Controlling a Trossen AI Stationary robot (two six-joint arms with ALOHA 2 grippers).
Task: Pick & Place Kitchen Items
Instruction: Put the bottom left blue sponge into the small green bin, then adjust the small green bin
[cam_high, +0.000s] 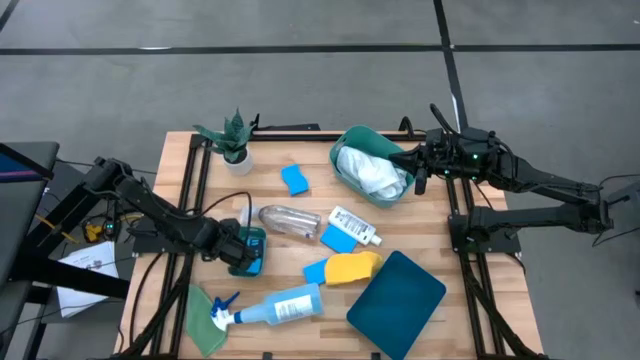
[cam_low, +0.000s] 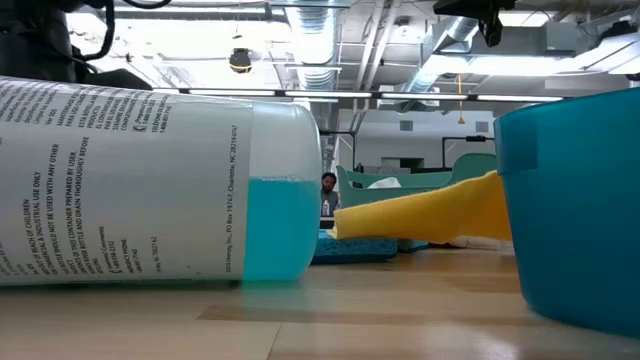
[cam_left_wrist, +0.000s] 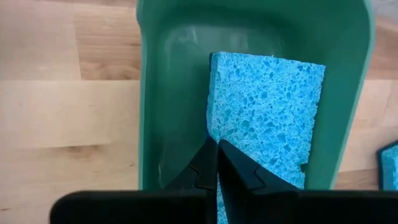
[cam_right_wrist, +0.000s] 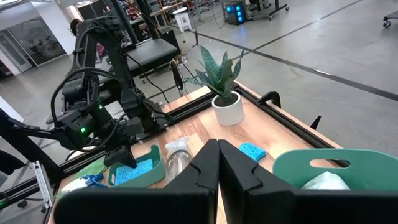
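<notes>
A small teal tub (cam_high: 254, 252) sits at the table's left with a blue sponge (cam_left_wrist: 267, 118) inside it. My left gripper (cam_left_wrist: 216, 163) points down into this tub, shut and empty just over the sponge; it also shows in the right wrist view (cam_right_wrist: 121, 155). My right gripper (cam_right_wrist: 217, 158) hovers shut with nothing in it beside the rim of a larger teal tub (cam_high: 345, 150) that holds a white cloth (cam_high: 372, 172). Loose on the wood lie two blue sponges (cam_high: 295, 180) (cam_high: 338, 240), a crinkled bottle (cam_high: 288, 220), a white bottle (cam_high: 355, 225), a yellow cloth (cam_high: 352, 267), a spray bottle (cam_high: 285, 305) and a green cloth (cam_high: 205, 322). My left gripper comes from above, slanting down, and its shut fingers (cam_left_wrist: 239, 171) are over the sponge's long edge (cam_left_wrist: 212, 134) near one corner. A sliver of blue shows between them. The sponge leans inside the small tub, and its far end stops short of the tub's end wall.
A small potted plant (cam_high: 235, 140) stands at the far left. A third blue sponge (cam_high: 315, 272) lies beside the yellow cloth. A dark teal square tub or lid (cam_high: 397, 292) sits near the front right. Black rails run along both side edges.
</notes>
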